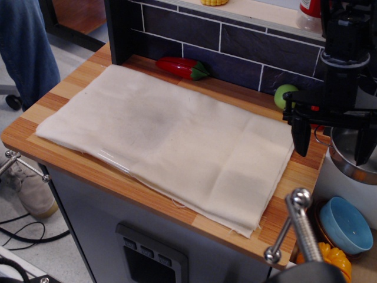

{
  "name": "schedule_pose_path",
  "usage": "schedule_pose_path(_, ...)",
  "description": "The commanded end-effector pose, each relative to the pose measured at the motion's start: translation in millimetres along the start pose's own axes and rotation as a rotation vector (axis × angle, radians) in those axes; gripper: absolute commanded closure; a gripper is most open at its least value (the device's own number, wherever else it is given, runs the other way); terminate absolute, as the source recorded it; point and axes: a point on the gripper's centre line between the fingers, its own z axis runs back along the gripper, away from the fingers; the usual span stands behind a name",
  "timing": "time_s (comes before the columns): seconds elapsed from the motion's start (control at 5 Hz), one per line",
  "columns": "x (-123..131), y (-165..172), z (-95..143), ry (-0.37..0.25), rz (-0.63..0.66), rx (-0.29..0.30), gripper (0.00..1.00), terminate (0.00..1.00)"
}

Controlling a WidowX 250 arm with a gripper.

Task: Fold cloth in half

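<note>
The cloth (165, 138) lies flat across most of the wooden counter (76, 82), reaching its front edge. Above the counter's right end hangs the gripper (333, 144), fingers spread and empty, beside a green ball (284, 94); a red pepper (182, 67) lies against the tiled wall.

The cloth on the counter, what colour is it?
Cream, off-white cloth with a faint greyish smudge near its middle; the only view, observation.image, shows it.
</note>
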Motion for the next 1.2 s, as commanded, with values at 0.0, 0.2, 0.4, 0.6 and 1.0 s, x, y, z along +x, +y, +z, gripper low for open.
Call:
schedule_pose_path(0.0, 0.0, 0.0, 0.0, 0.000, 0.000, 0.000, 0.00, 0.00)
schedule_pose_path(0.2, 0.2, 14.5, 7.6, -0.037, -0.045, 0.037, 0.00, 0.00)
schedule_pose_path(0.4, 3.4, 35.6, 8.3, -0.040, -0.071, 0.049, 0.00, 0.00)
schedule_pose_path(0.6, 0.2, 48.3, -8.6, -0.054, -0.097, 0.088, 0.00, 0.00)
schedule_pose_path(1.0, 1.4, 58.8, -29.8, -0.088, -0.136, 0.157, 0.00, 0.00)
